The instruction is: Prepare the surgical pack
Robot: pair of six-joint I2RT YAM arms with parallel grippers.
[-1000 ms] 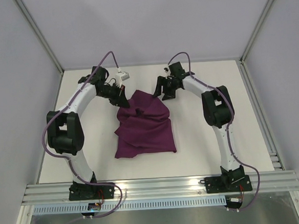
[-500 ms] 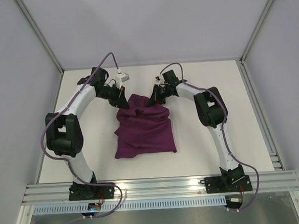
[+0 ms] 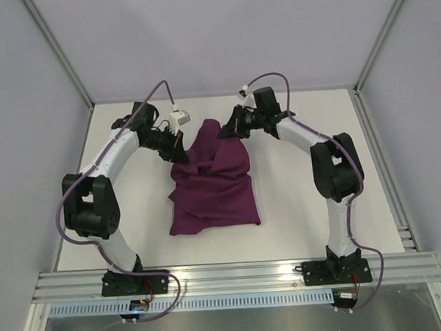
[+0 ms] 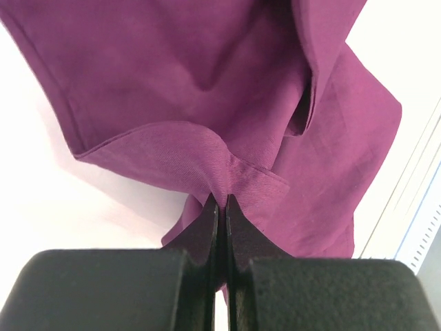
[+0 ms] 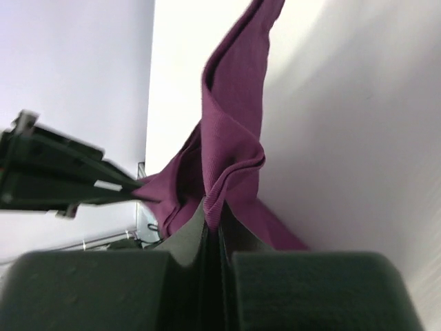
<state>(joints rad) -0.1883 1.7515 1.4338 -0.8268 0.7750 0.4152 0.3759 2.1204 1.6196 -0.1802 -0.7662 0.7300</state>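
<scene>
Two pinches hold the purple cloth point(image 3: 213, 192): the left fingers point(image 4: 205, 224) and the right fingers point(image 5: 195, 231) are each shut tight on its far end. The rest lies crumpled on the white surface point(image 3: 298, 198).

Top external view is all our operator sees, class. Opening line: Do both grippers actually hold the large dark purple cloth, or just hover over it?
Observer: The left wrist camera shows the left gripper shut on a hemmed edge of the large dark purple cloth.
Operator: And the right?
Observer: Its wrist camera shows the right gripper shut on a bunched, twisted fold.
Operator: Anything else caught there?
Observer: Only fabric shows in that grip.
</scene>
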